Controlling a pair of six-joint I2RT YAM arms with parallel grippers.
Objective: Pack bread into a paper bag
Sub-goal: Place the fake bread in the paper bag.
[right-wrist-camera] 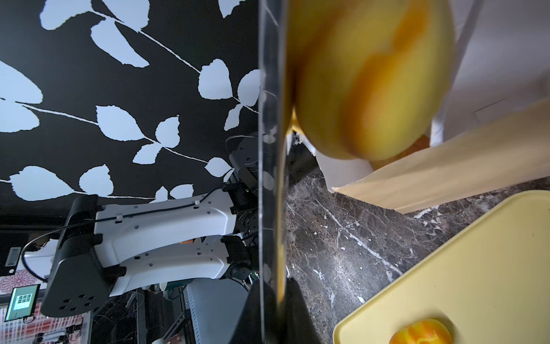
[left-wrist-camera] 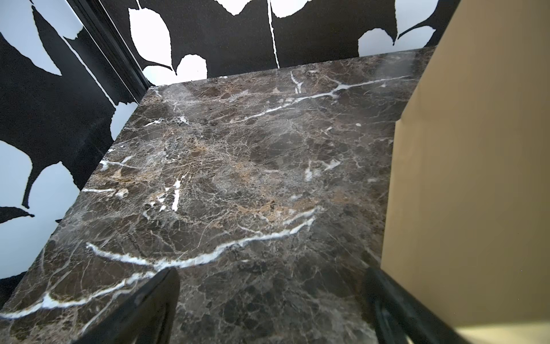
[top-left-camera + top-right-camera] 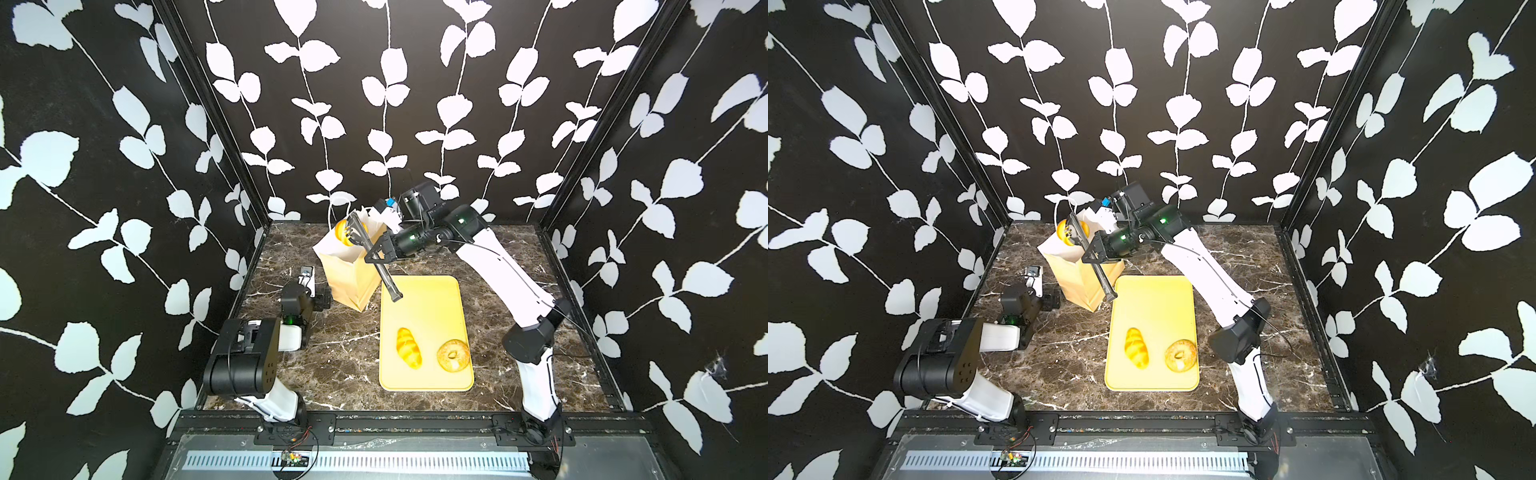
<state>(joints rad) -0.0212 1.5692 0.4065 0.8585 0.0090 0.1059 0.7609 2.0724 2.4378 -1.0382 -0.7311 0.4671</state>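
Right pincer (image 3: 375, 254) clamped on tongs (image 3: 384, 276), partway along the shaft. Tong tips pinch a yellow roll (image 3: 341, 232) at the open mouth of the bag (image 3: 353, 282); how deep it sits, cannot tell. Bag upright on worktop (image 3: 340, 353), just beside the tray's (image 3: 428, 299) far left corner. Croissant (image 3: 409, 348) and bagel (image 3: 453, 355) lie side by side on the tray's near end, not touching. Left pincer (image 2: 269, 275) low over worktop beside the bag, fingers spread wide, nothing between them.
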